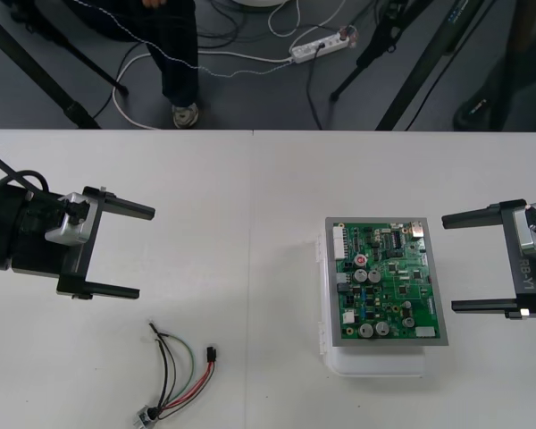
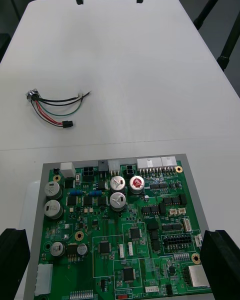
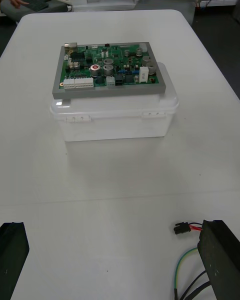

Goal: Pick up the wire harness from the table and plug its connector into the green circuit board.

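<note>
The wire harness (image 1: 183, 371) lies loose on the table near the front edge, left of centre. Its black plug (image 1: 212, 354) points away from the round metal socket (image 1: 146, 415). The green circuit board (image 1: 384, 281) sits on a white base (image 1: 375, 362) at the right. My left gripper (image 1: 144, 252) hovers open, up and to the left of the harness. In the left wrist view the plug (image 3: 181, 228) and wires (image 3: 185, 265) lie beside one finger (image 3: 220, 260). My right gripper (image 1: 449, 264) stands open at the board's right edge, its fingers (image 2: 220, 265) stopping just beside the board (image 2: 120, 230).
The table (image 1: 250, 223) is a plain light surface with bare room between the harness and the board. From the right wrist view the harness (image 2: 55, 107) lies beyond the board on open tabletop. Dark floor with cables and tripod legs runs past the far edge.
</note>
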You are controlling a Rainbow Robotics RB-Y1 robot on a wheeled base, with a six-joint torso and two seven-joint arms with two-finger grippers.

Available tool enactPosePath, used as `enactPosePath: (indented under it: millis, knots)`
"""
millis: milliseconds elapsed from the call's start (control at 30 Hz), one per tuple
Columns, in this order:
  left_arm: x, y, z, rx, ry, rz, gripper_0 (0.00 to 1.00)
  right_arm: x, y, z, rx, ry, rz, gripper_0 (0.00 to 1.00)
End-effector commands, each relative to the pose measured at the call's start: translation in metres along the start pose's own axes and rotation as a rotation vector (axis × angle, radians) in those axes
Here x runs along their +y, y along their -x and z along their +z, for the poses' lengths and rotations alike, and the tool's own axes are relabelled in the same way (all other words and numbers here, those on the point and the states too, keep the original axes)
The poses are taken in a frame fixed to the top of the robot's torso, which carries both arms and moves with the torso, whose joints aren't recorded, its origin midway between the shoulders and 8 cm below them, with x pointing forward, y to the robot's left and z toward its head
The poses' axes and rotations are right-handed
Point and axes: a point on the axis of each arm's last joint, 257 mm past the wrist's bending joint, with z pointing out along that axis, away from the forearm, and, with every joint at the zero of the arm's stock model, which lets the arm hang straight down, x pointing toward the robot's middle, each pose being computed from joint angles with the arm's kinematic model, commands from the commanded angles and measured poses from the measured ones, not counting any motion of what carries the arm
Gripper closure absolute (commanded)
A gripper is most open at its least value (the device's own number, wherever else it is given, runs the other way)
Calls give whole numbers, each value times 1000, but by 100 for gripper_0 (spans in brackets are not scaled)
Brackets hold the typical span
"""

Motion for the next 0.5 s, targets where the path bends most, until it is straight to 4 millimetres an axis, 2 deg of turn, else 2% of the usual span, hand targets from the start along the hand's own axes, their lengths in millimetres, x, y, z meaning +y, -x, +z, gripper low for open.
enactPosePath:
  millis: [33, 500]
  knots:
    - [7, 14, -7, -14, -3, 2, 0, 11, 3, 7, -1, 25, -51, 0]
    - [7, 14, -7, -14, -3, 2, 0, 11, 3, 7, -1, 25, -51, 0]
